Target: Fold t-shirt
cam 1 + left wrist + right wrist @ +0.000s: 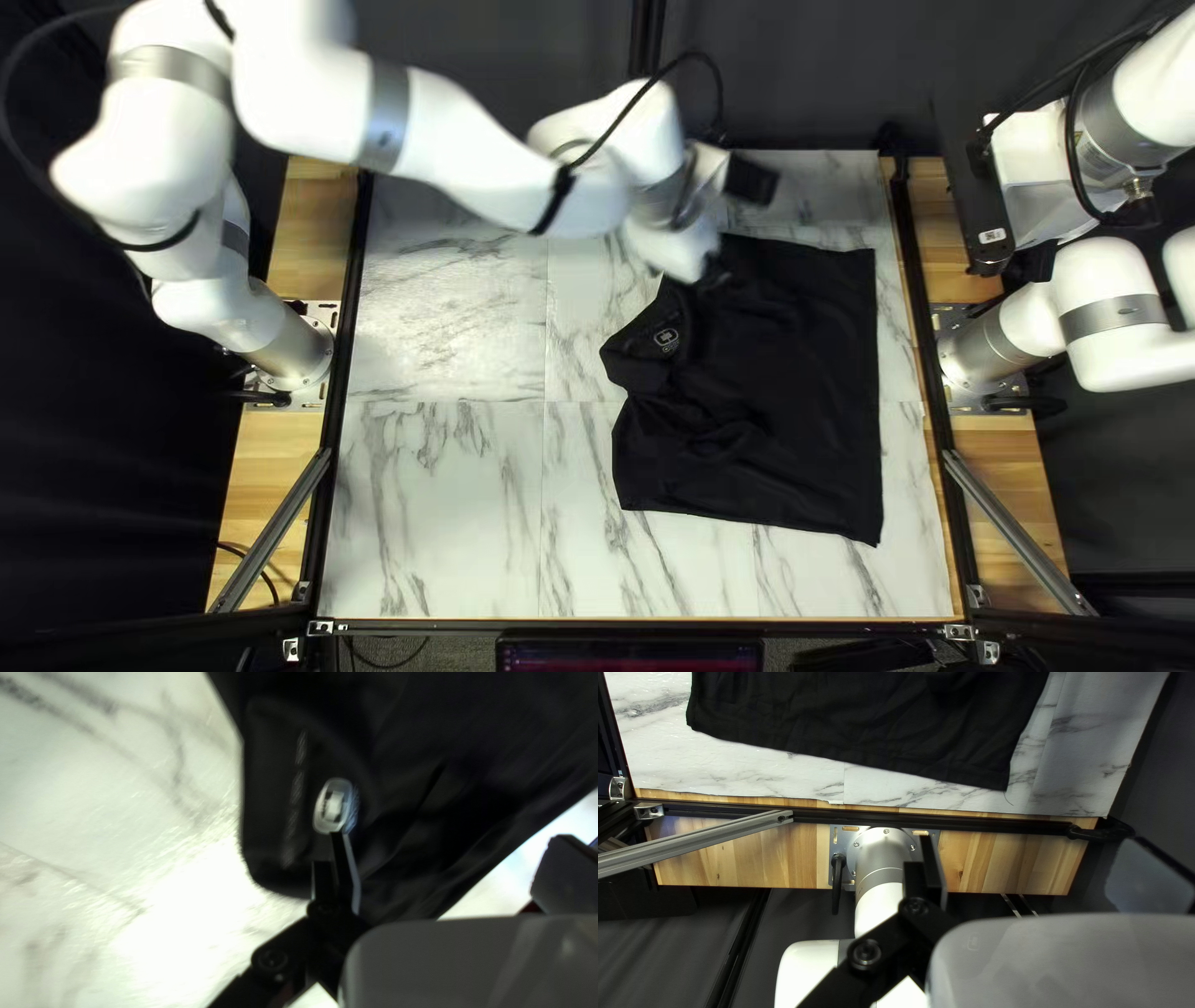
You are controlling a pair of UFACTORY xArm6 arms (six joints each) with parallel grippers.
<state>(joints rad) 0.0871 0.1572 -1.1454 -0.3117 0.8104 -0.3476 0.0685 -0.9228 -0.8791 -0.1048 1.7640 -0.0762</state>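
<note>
A black t-shirt [766,392] lies partly folded on the right half of the marble table, its neck label [665,338] facing left. My left arm reaches across the table. Its gripper [695,266] is low over the shirt's far left corner. In the left wrist view one black finger [345,858] stands over the dark cloth [420,765], just short of the pale label [334,805], and grips nothing. The other finger is hidden. My right gripper [1022,266] hangs off the table's right side, and its finger [931,868] is over the arm's own base.
Bare marble [448,373] fills the table's left half and the near strip. Black frame rails [920,308] and wooden side boards [990,485] border the top. The right arm's base [878,858] stands beside the shirt's right edge.
</note>
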